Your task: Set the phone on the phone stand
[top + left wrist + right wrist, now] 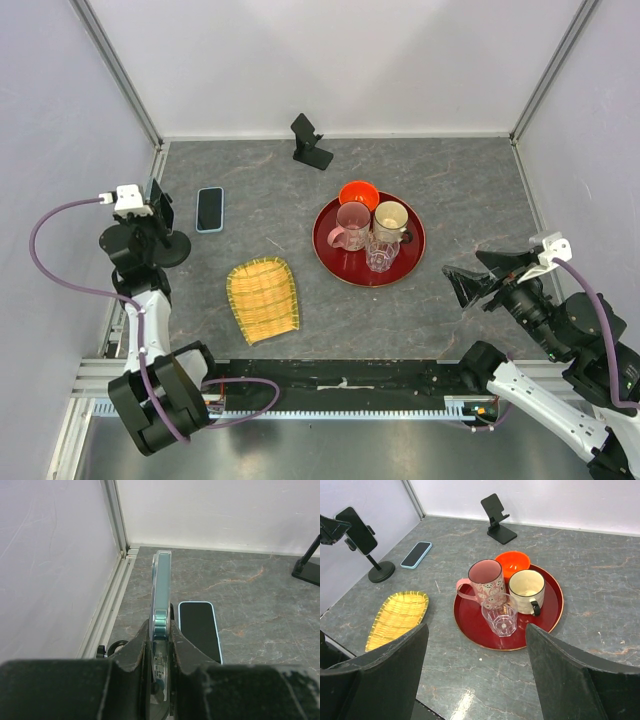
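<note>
Left fingers (141, 647): clenched on one end of the held phone, one finger on each face, at the left side of the bench (450, 180) close to the wall rail.
Held phone (161, 580): upright. The left wrist view shows it edge-on with a teal rim. The right wrist view shows a dark slab at the head of the round-base stand; I cannot tell whether it is seated in the clamp.
Round-base stand (381, 572): disc foot flat on the bench with a thin stem rising from it, near the left wall.
Flat phone (210, 209): lies screen up with a light blue rim, just right of the stand's foot and not touching it.
Angled stand (311, 143): black, near the far wall, with bare bench on every side.
Right fingers (375, 680): spread wide with nothing between them, over the right near part of the bench and well apart from the red tray.
Red tray (322, 255): round, right of centre. It carries a pink mug (352, 225), a cream mug (390, 218), a clear glass (380, 252) and an orange bowl (358, 193), crowded together, the bowl at the far rim.
Woven tray (263, 298): yellow, near the front edge, touching neither the flat phone nor the red tray.
Open room: bare bench along the far right, and a strip between the flat phone and the red tray.
</note>
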You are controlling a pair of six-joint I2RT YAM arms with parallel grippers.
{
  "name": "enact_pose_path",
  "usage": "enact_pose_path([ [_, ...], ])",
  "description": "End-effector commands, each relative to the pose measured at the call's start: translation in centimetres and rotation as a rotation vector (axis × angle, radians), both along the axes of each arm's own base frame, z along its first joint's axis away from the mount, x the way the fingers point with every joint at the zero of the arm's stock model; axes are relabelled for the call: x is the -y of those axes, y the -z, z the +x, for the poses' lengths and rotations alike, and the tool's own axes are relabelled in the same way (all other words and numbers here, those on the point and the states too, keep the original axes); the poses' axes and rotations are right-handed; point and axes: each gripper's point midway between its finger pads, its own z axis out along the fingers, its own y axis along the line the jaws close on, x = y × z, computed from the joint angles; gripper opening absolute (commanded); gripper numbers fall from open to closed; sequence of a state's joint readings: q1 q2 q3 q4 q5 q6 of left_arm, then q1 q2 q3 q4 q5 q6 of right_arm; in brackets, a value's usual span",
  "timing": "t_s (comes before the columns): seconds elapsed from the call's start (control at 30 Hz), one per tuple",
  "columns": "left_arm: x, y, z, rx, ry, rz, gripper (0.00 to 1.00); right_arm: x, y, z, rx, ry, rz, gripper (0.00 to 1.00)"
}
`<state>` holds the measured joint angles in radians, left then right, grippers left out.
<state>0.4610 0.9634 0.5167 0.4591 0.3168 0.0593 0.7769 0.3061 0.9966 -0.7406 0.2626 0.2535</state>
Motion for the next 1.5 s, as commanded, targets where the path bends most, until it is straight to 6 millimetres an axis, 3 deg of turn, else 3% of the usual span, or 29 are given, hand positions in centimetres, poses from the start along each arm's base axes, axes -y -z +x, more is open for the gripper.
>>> enact_pose_path([
  [0.0,-0.2,0.4,-0.3,-0.005,0.011,-0.056,0.02,0.4,-1.7,-0.5,0.045,-0.004,0.034,0.86],
  [0.37,-0.1,3.2,0.0,-0.129,0.04,-0.199,0.02,0.3,-1.5,-0.7,0.038,-0.018,0.048,0.86],
  [0.43,-0.8,3.0,-0.2,-0.137,0.008,-0.225,0.02,0.3,-1.6,-0.7,0.04,-0.018,0.052,0.86],
  [0.7,-0.8,4.9,-0.5,-0.2,0.014,-0.34,0.02,0.1,-1.5,-0.9,0.033,-0.03,0.06,0.86],
  [1.07,-1.0,5.9,-0.8,-0.254,0.0,-0.42,0.03,0.3,-1.7,-1.2,0.041,-0.038,0.079,0.86],
  [1.13,-1.1,5.6,-1.0,-0.24,-0.02,-0.432,0.1,0.3,-1.7,-1.2,0.04,-0.038,0.077,0.86],
  [1.23,-0.9,4.8,-1.4,-0.214,-0.03,-0.442,0.36,0.3,-1.6,-1.3,0.041,-0.041,0.075,0.86],
  [1.27,-0.8,4.3,-1.6,-0.2,-0.034,-0.441,0.49,0.2,-1.6,-1.3,0.042,-0.045,0.074,0.86],
  [1.33,-0.8,3.9,-1.9,-0.186,-0.046,-0.449,0.9,0.2,-1.5,-1.3,0.04,-0.047,0.074,0.86],
  [1.47,-0.5,2.1,-2.5,-0.143,-0.051,-0.461,0.94,0.2,-1.6,-1.4,0.043,-0.05,0.078,0.87],
])
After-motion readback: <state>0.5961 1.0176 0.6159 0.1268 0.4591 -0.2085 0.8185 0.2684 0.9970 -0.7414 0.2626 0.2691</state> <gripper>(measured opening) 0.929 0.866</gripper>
